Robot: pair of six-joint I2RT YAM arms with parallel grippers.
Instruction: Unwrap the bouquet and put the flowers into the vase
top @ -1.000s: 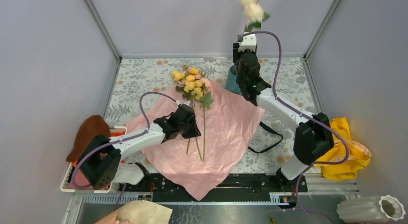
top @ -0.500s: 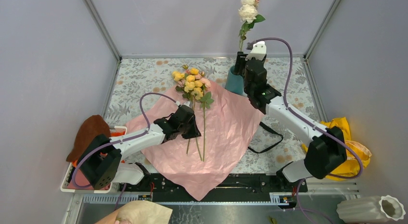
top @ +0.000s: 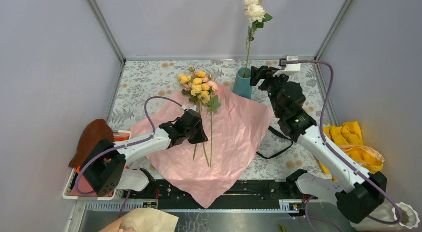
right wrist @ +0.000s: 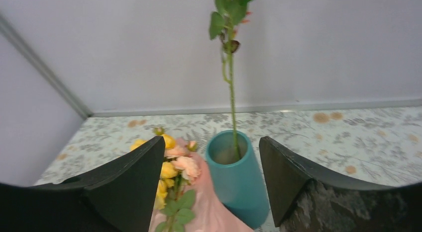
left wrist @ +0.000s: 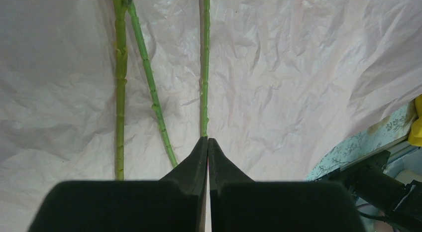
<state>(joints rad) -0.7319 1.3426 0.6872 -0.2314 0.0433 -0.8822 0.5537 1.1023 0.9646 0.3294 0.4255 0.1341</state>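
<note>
- Top external view: my right claw (top: 260, 76) hangs just to the right of the teal vase (top: 242, 83) at the far side of the table (top: 149, 77), its fingers spread wide and holding nothing.
- One cream rose (top: 255, 12) stands upright in that vase, its thin stem rising well above the rim.
- From my right wrist, the open claw (right wrist: 211, 142) frames the vase (right wrist: 238, 182); the rose stem (right wrist: 231, 92) leans against the inner wall, and neither finger touches the vase.
- The wrapping paper (top: 234, 132) lies spread out, pink side up, in the middle of the table, one corner hanging over the near edge.
- The remaining flowers (top: 199, 87) lie on the paper, yellow and pink blooms pointing to the far side, stems running toward me; the blooms (right wrist: 171, 167) sit just left of the vase.
- My left claw (top: 201, 136) rests low over those stems, fingers closed together.
- From my left wrist, the closed tips (left wrist: 207, 140) meet right at one of three green stems (left wrist: 120, 67); I cannot tell whether that stem is pinched or merely passes under.
- A black ribbon (top: 278, 142) lies loose off the paper's right edge, and a yellow cloth (top: 358, 152) sits further right.
</note>
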